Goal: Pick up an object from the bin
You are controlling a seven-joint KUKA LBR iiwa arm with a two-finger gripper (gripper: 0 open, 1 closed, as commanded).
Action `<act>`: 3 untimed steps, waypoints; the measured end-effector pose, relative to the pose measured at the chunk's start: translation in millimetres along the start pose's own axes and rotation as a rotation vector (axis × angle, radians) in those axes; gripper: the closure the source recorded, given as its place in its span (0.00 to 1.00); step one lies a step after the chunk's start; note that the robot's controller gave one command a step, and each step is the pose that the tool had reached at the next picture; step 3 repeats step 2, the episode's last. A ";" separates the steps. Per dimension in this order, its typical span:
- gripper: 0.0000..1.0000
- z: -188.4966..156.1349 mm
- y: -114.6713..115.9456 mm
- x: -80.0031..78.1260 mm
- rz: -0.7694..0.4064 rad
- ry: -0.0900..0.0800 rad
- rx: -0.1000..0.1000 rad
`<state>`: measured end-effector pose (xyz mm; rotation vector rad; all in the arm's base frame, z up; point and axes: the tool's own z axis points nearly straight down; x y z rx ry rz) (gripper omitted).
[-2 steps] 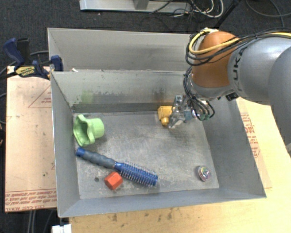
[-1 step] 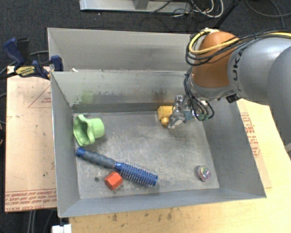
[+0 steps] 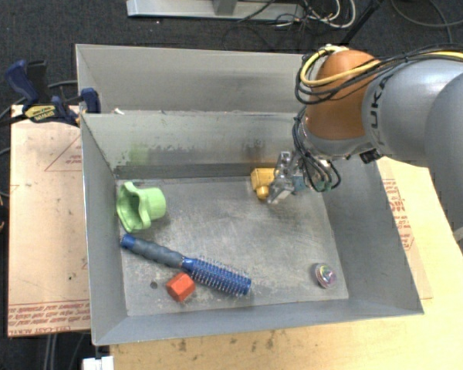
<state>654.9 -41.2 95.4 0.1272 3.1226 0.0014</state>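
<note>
My gripper (image 3: pixel 281 185) hangs over the back of the bin, right of centre, its fingertips close above the floor. A small yellow rounded object (image 3: pixel 261 181) lies just to the left of the fingers, touching or nearly touching them. I cannot tell whether it sits between the fingers or merely beside them.
A green cup (image 3: pixel 140 205) lies on its side at the left wall. A blue hairbrush (image 3: pixel 187 265) stretches along the front, with a small orange block (image 3: pixel 180 287) next to it. A little silvery purple object (image 3: pixel 323 275) rests at the front right.
</note>
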 end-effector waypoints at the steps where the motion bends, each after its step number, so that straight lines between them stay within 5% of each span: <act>1: 1.00 0.0 0.1 0.0 -0.001 0.000 0.000; 3: 1.00 0.0 0.2 0.0 -0.001 0.000 0.000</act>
